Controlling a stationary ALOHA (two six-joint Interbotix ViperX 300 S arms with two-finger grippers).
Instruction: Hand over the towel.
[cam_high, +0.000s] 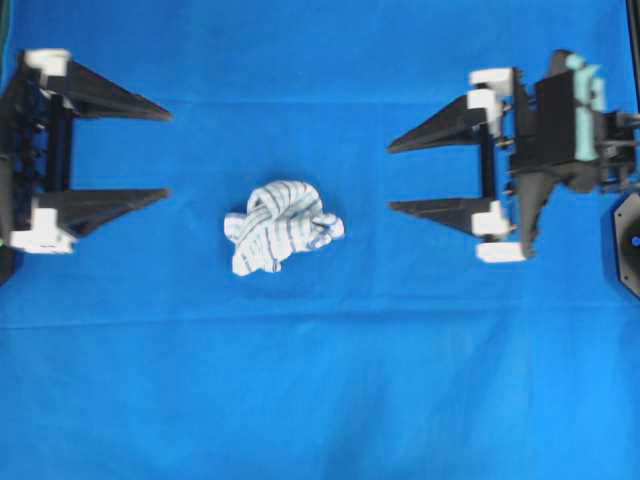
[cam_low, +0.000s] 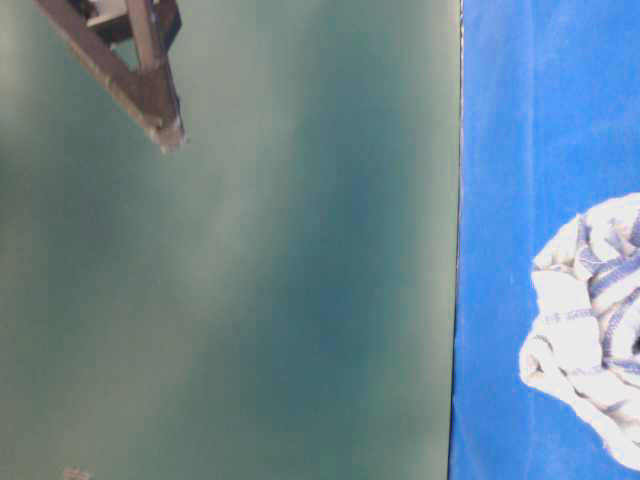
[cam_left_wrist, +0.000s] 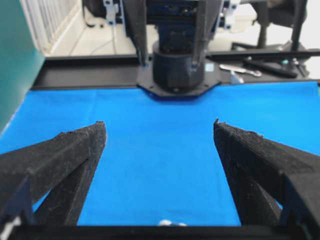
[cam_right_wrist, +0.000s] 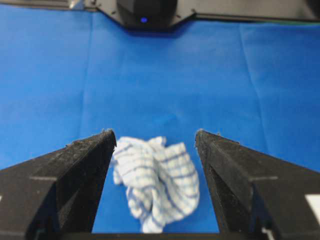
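Two black fingers of the right gripper (cam_right_wrist: 155, 134) fill the bottom of the right wrist view, spread wide with nothing between them. Framed in that gap lies the towel (cam_right_wrist: 156, 182), a crumpled white cloth with thin blue-grey checks, resting on the blue table cover (cam_right_wrist: 165, 80) and touching neither finger.

Seen from overhead, the towel (cam_high: 283, 228) sits bunched near the middle of the cover, slightly toward 10 o'clock from centre. Its right gripper (cam_high: 390, 177) points in from 3 o'clock, well apart from the cloth. At 9 o'clock the left gripper (cam_high: 168, 153) faces it, jaws likewise wide and empty, also well apart from the towel.

From the left wrist view, only a white sliver of cloth shows at the bottom edge, between the spread fingers.

By these pictures, the handover has not begun: no gripper holds or touches the towel. Left to do, judging from the layout: one gripper must reach and close on the cloth, lift it, and pass it to the other.
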